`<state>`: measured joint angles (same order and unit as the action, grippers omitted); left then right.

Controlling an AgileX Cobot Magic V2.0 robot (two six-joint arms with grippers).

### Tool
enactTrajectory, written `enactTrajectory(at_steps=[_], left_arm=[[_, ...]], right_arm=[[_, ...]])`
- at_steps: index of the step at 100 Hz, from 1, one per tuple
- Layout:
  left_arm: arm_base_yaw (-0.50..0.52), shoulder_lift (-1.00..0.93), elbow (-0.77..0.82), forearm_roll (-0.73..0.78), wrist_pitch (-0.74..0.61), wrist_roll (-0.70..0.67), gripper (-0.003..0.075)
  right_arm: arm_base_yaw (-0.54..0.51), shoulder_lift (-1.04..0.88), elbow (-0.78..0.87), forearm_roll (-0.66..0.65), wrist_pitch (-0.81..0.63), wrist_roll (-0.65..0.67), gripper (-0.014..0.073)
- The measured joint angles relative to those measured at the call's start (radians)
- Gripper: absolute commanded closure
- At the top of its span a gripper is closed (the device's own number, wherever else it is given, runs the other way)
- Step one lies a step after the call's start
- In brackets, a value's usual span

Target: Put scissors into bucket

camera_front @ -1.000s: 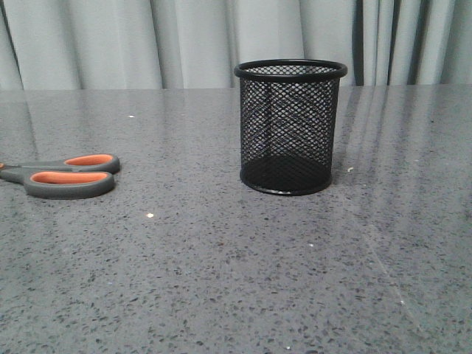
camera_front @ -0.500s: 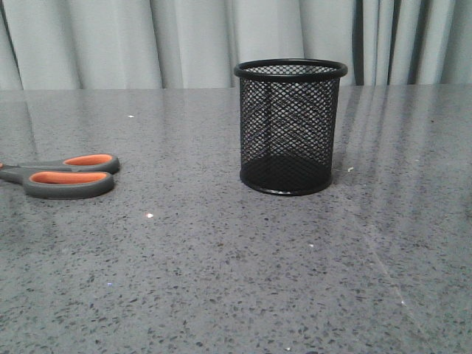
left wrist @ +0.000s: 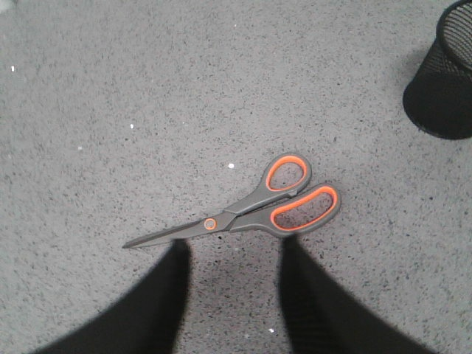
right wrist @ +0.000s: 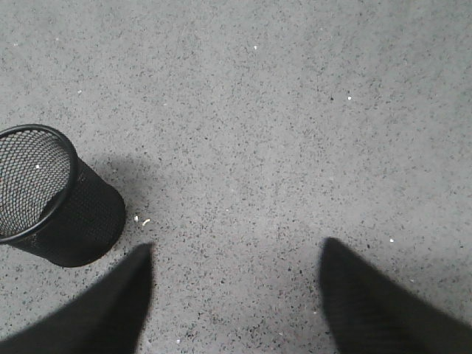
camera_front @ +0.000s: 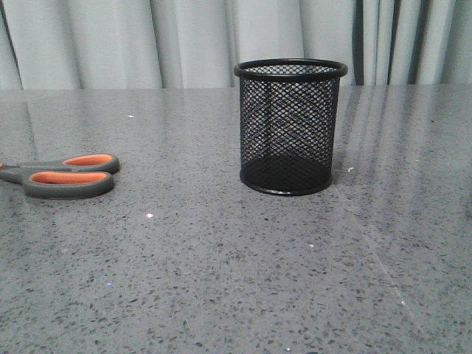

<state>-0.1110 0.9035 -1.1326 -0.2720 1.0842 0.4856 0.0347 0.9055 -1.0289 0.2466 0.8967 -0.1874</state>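
The scissors lie flat on the grey table at the far left, grey handles with orange linings; their blades run off the front view's edge. The left wrist view shows them whole, blades closed, just beyond my open left gripper, which hangs above the table and touches nothing. The bucket, a black wire-mesh cup, stands upright at the table's middle; it also shows in the left wrist view and the right wrist view. My right gripper is open and empty over bare table beside the bucket.
A grey speckled table spreads across the view, with pale curtains behind its far edge. Neither arm shows in the front view.
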Motion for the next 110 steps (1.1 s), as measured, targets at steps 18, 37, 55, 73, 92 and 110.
enactTrajectory(at_steps=[18,37,55,73,92,110], left_arm=[[0.0,0.018,-0.009,-0.02,0.085,0.201,0.0248],[0.0,0.105,-0.035,-0.037,0.17,0.407,0.0257],[-0.02,0.217,-0.053,-0.011,0.17,0.641,0.0257],[-0.029,0.302,-0.054,0.003,0.169,0.947,0.0257],[-0.053,0.416,-0.054,0.02,0.151,0.993,0.0257],[-0.079,0.527,-0.075,0.025,0.104,0.997,0.0257]], right_arm=[[0.0,0.0,0.0,0.0,0.006,0.0,0.0075],[0.0,0.0,0.0,0.01,0.009,-0.009,0.0075],[0.0,0.0,0.0,0.042,0.009,-0.033,0.0075],[0.0,0.0,0.0,0.052,0.009,-0.041,0.0075],[0.0,0.0,0.0,0.06,0.009,-0.044,0.0075],[0.0,0.0,0.0,0.073,0.009,-0.055,0.0075]])
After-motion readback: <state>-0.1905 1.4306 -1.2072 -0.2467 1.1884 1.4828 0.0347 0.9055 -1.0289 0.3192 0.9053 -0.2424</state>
